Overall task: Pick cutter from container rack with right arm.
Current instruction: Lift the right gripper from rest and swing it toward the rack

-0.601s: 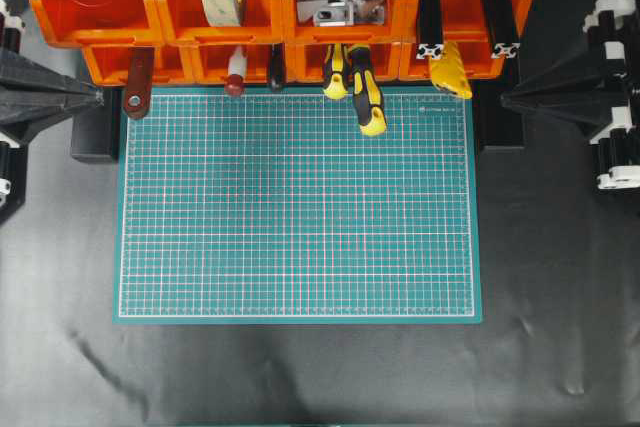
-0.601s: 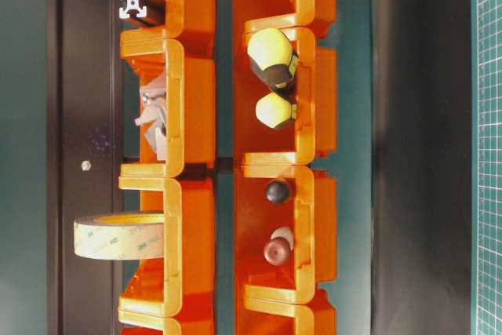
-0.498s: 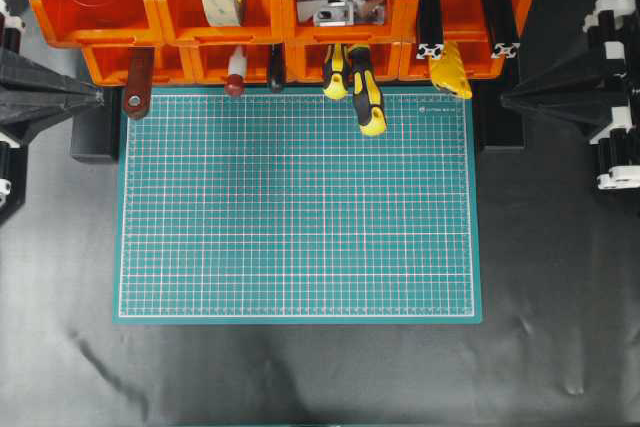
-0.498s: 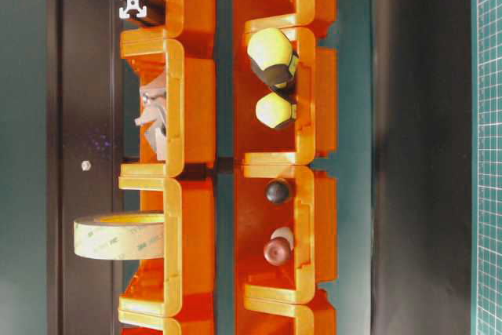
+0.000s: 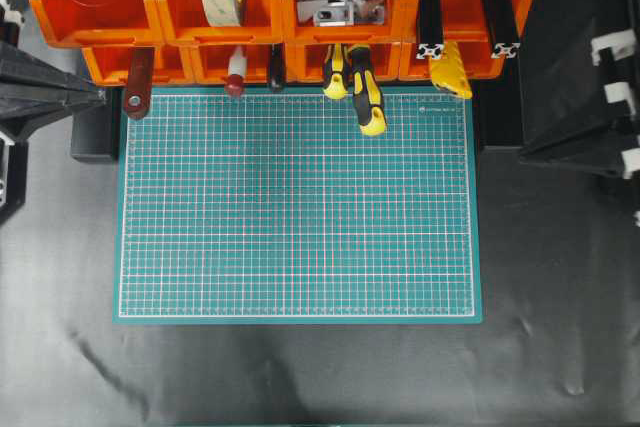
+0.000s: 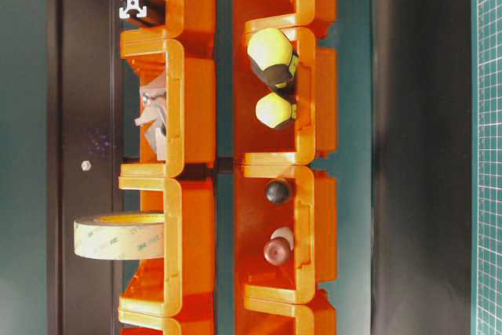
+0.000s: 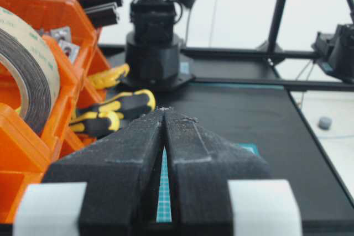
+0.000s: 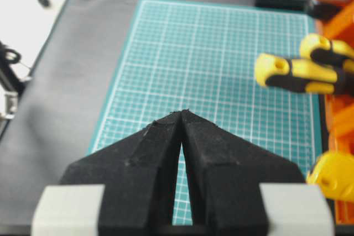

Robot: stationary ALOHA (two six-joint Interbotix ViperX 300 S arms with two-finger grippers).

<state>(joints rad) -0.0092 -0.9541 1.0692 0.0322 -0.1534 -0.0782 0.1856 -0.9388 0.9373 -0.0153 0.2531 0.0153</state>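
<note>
Overhead exterior: cutter (image 5: 451, 70) pokes from container rack (image 5: 280, 22); right arm (image 5: 585, 97) apart.

I work at a workshop bench. Orange tool bins (image 5: 270, 7) sit at twelve o'clock above my green cutting mat (image 5: 297, 207).

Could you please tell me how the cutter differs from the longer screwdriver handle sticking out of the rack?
The cutter is plain yellow and flat; the screwdriver handle is thicker, striped yellow and black. The cutter sits in the rightmost lower bin, the screwdriver one bin to its left and reaching farther over the mat. Both poke out of the rack.
</note>
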